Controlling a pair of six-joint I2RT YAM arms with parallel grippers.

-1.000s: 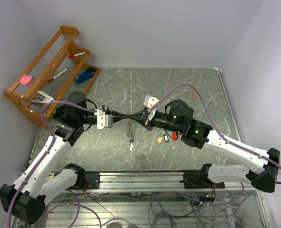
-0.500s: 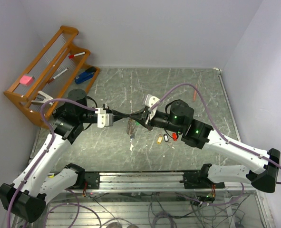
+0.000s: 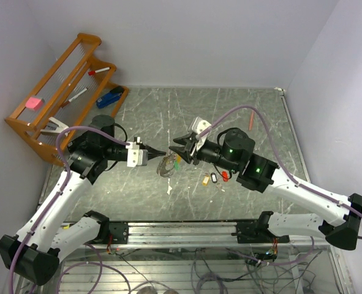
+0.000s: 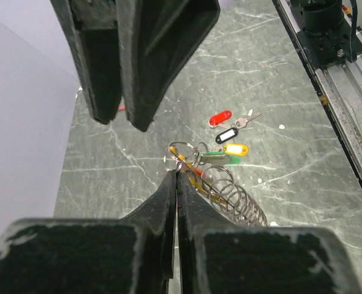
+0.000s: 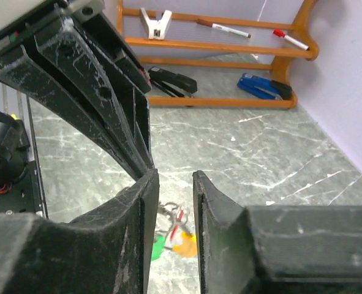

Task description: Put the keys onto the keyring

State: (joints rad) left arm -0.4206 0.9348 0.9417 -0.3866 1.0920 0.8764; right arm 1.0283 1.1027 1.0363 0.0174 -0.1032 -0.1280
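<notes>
Keyring (image 4: 181,152) hangs from my left gripper (image 4: 176,174), coil (image 4: 236,199) trailing toward near edge; left jaws pinched on it, right gripper (image 5: 173,177) slightly apart, empty.

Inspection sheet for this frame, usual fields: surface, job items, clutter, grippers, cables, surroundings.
Surface: grey-green marbled tabletop, scratched.
Job's things: keyring at the left fingertips, with a green tag and a wire coil beside it; three loose keys (yellow, black-and-white and red tags) lying on the table.
Clutter: white scrap; red pen near the back.
Grippers: left gripper shut on the keyring; right gripper open, nothing between its fingers.
Cables: purple cable looping over each arm; loose wires below the rail.
Surroundings: wooden rack at left with markers, blue stapler and pink pad; plain walls.
</notes>
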